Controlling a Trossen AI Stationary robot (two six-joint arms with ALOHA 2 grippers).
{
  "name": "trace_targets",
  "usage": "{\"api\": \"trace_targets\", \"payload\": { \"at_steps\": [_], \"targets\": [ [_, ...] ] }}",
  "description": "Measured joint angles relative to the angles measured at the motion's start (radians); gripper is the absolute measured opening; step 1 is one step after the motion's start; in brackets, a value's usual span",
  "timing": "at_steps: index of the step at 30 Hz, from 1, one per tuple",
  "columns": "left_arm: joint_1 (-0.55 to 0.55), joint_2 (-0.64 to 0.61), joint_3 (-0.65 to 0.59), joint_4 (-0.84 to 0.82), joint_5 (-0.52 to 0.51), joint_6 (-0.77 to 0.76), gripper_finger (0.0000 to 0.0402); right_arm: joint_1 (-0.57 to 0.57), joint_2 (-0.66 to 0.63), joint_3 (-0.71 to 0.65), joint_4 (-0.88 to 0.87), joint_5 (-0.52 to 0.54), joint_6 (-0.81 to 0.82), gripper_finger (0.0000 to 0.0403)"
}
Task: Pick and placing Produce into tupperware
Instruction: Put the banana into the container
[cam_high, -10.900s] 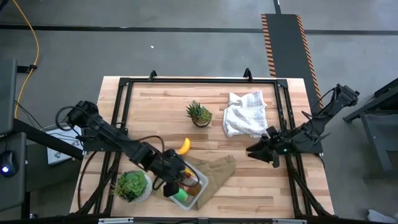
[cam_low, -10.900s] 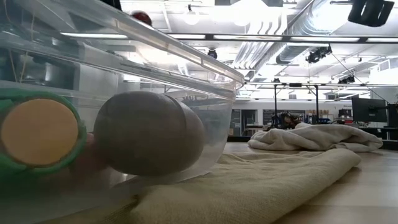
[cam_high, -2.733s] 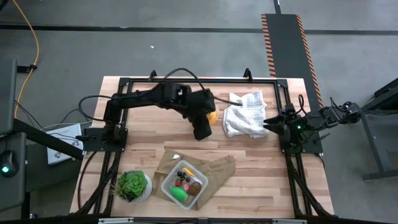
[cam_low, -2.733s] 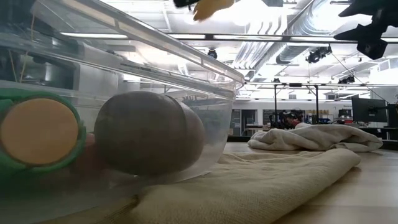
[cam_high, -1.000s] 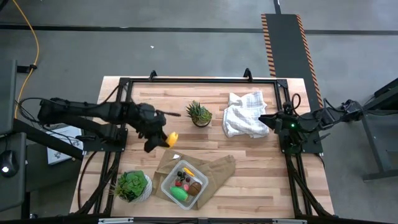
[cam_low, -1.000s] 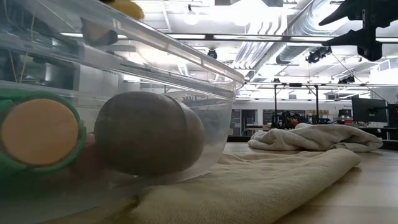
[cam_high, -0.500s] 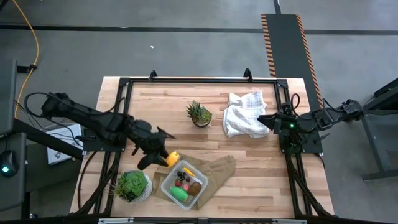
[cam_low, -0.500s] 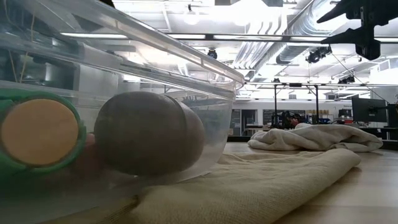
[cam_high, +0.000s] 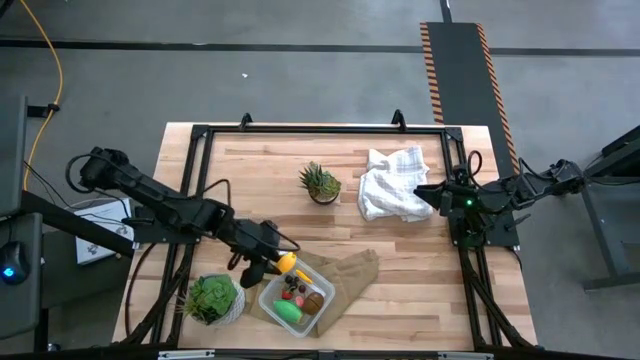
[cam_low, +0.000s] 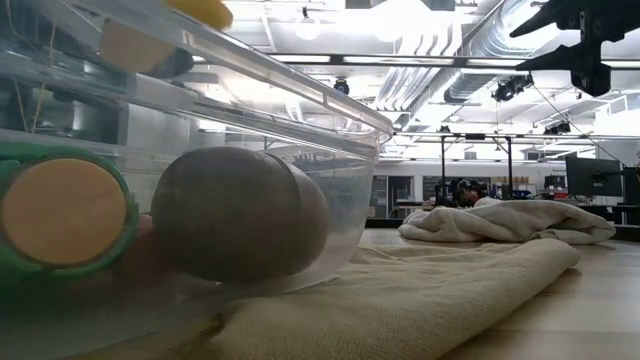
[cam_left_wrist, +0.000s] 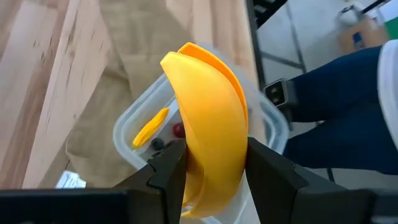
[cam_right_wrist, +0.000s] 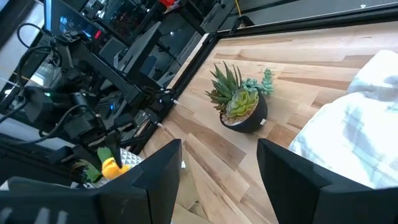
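**Banana held at the tupperware's rim, ready to go in**

The yellow banana (cam_left_wrist: 208, 124) is pinched between the two dark fingers of the left end effector (cam_high: 277, 264), which carries it in the air just at the edge of the tupperware (cam_high: 322, 303) on the side nearest the left arm's base. In the left wrist view the banana's long axis runs straight out from between the fingers, its free curved end reaching toward the clear box beyond it, so the box lies directly ahead of and below the fruit. The low view shows a yellow end (cam_low: 200, 12) above the box's clear wall, which suggests the banana has not yet dropped inside.

Inside the tupperware lie a green oval (cam_high: 289, 312), a brown kiwi (cam_high: 313, 301), a red strawberry (cam_high: 289, 294) and a yellow-orange piece (cam_high: 302, 275). The box sits on a rumpled brown cloth on the bench (cam_high: 400, 260).

Judging from this, the left arm is much the nearer and needs only a short carry over the rim before letting go; the space left among the other pieces looks tight.

Well away from the tupperware, the right end effector (cam_high: 420, 189) waits beside the white cloth (cam_high: 392, 182) with its fingers spread and empty. The spiky green potted plant (cam_high: 320, 182) stands between the cloth and the box; a leafy plant in a white pot (cam_high: 212, 298) sits just beside the box.
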Motion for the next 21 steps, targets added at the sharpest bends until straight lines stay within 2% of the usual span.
{"api": "trace_targets", "payload": {
  "at_steps": [8, 21],
  "targets": [
    [-0.004, 0.104, 0.042, 0.058, 0.003, -0.023, 0.0138, 0.0, 0.0, 0.0, -0.003, -0.037, -0.029, 0.0202],
    [-0.059, 0.286, 0.231, -0.152, -0.001, 0.001, 0.0138, 0.0, 0.0, 0.0, -0.011, -0.142, -0.08, 0.0202]
  ]
}}
